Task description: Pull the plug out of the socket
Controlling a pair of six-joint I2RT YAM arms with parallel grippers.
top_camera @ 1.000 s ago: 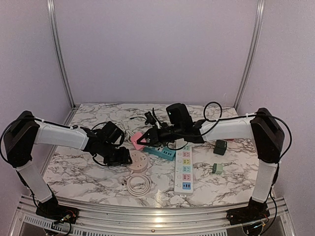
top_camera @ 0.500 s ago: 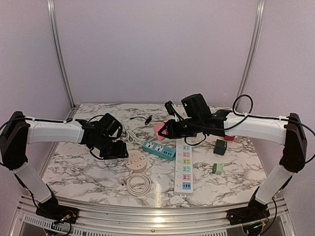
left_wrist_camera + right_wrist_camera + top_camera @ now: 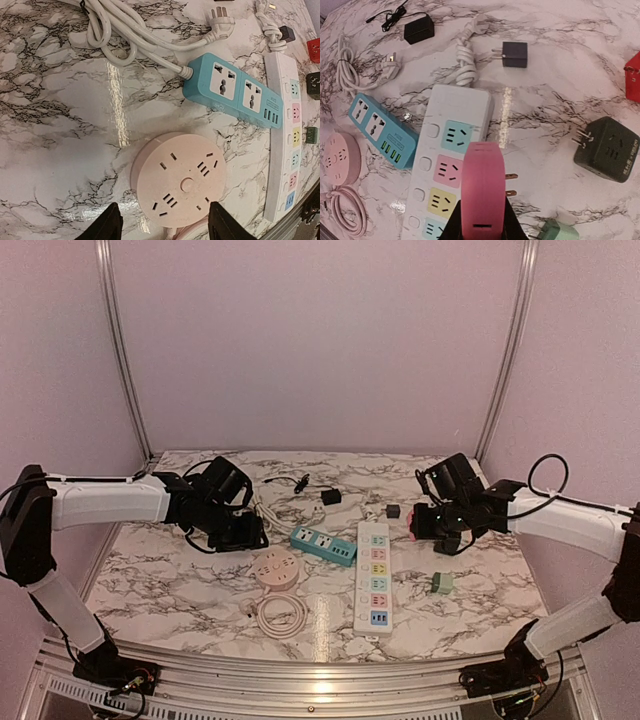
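1. My right gripper (image 3: 481, 228) is clamped on the pink plug (image 3: 481, 185). Its prongs are bare, and it sits right of the white power strip (image 3: 456, 106).
2. The plug seems to hang above the table, though I can't be sure.
3. My left gripper (image 3: 167, 227) hovers over the round pink socket (image 3: 177, 180), fingers apart.

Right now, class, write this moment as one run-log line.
left gripper: open, by round pink socket | right gripper: shut on pink plug | plug prongs bare, clear of white power strip
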